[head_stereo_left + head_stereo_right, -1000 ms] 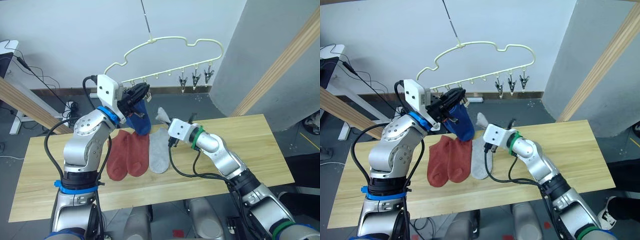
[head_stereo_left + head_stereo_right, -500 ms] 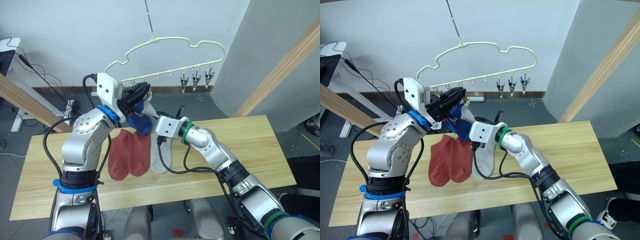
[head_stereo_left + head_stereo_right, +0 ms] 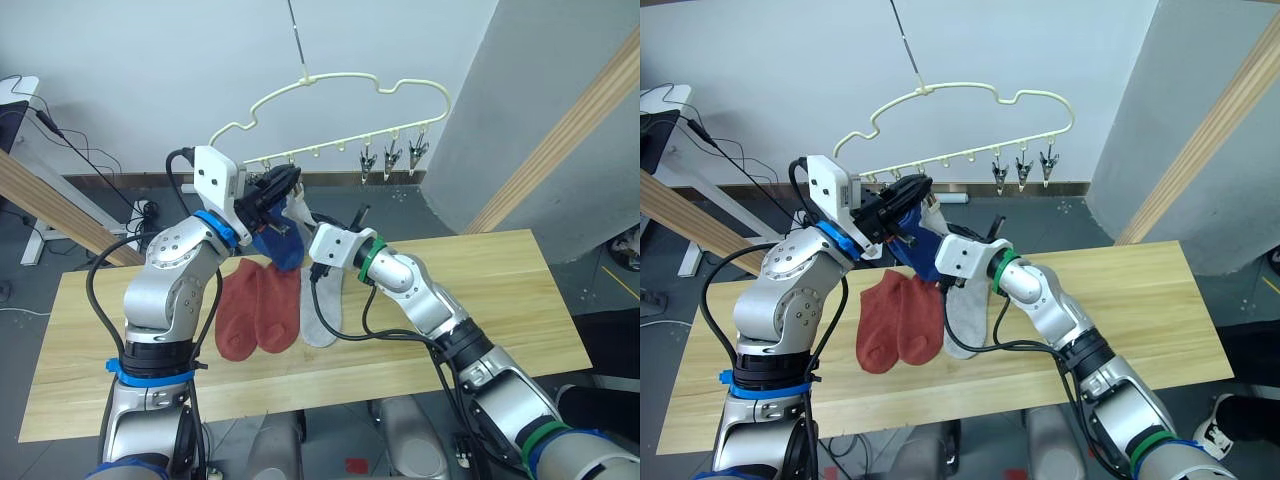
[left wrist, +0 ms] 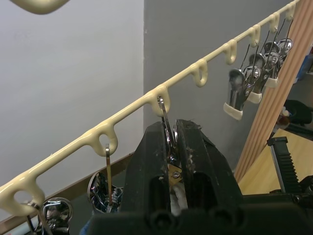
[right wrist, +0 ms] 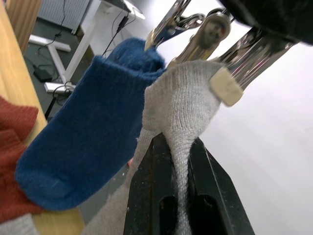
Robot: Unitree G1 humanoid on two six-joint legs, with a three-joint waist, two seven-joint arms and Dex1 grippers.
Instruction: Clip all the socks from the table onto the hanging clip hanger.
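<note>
**A:** Right gripper (image 5: pixel 175 147) has come up and across since a second ago, carrying the grey sock (image 5: pixel 182 105) off the table (image 3: pixel 480 300) to the hanger (image 3: pixel 345 92). It's pinched tight on the cuff now.

**B:** And the left gripper (image 4: pixel 172 147)?

**A:** Clamped on a clip (image 4: pixel 165 122), squeezing it, I'd say to hold the clip open. A blue sock (image 5: pixel 93 132) already hangs just beside that clip.

**B:** So what does the next bit depend on?

**A:** The cuff sits right at the clip's mouth, touching its pad. The sock's long axis drops from the clip toward the table, with the right gripper just below the cuff. My guess is that the cuff needs to go a bit deeper before the left lets go.

**B:** What's left?

**A:** Two red socks (image 3: pixel 255 310) and another grey one (image 3: pixel 320 315) lie flat on the table, below the hanger.
</note>
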